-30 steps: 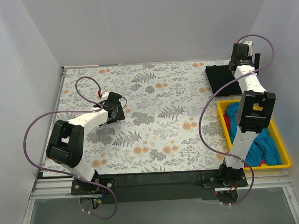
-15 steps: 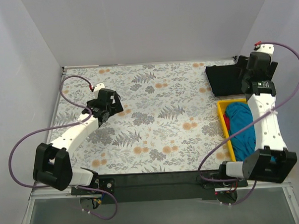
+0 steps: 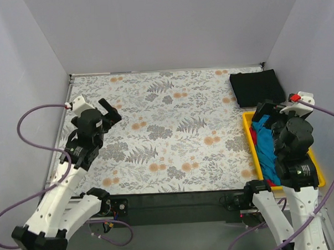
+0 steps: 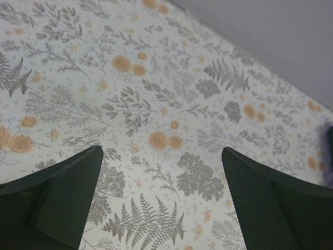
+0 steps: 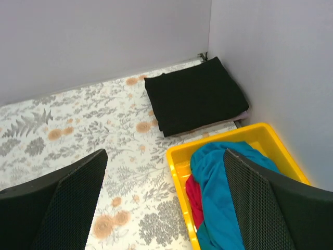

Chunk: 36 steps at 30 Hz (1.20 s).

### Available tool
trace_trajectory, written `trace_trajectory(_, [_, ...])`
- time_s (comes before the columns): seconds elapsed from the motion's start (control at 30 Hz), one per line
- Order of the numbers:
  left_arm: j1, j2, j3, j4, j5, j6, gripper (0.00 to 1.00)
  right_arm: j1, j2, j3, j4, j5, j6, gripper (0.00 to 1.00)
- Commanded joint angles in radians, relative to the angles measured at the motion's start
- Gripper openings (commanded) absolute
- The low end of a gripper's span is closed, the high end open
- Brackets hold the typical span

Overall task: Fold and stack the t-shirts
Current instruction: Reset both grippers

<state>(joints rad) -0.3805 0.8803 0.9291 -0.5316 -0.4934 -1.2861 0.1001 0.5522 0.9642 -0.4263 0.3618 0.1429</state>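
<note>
black t-shirt (image 5: 195,96) folded (pale layer beneath); teal t-shirt (image 5: 223,179) crumpled in yellow tray (image 5: 178,165); left gripper (image 4: 161,151), right gripper (image 5: 165,152) spread, empty.

Floral cloth (image 3: 173,130); yellow tray (image 3: 318,171) at right.

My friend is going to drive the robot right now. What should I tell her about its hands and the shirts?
Left gripper: jaws open, empty, above the floral cloth.
Right gripper: jaws open, empty, above the yellow tray.
Done: the black t-shirt lies folded in the far right corner, with a pale layer showing under its edge.
Left: the teal t-shirt and pink t-shirt lie bunched in the tray, unfolded. Each needs spreading, folding and stacking.
</note>
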Motion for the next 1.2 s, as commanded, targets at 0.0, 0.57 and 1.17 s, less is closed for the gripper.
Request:
trace_trajectory(0.0, [0.006,-0.156,-0.024,-0.007,-0.070,-0.036,0.98,0.050,-0.107,-0.080,0.020,0.061,-0.055,0.98])
trace_trajectory(0.57, [0.005,-0.618,-0.559,0.435,-0.128,0.171,0.98,0.076,-0.439,-0.390,0.107,-0.041,-0.117,0.98])
trace_trajectory(1.17, [0.006,-0.489,-0.650,0.654,-0.074,0.246,0.98,0.078,-0.422,-0.432,0.123,-0.078,-0.111,0.98])
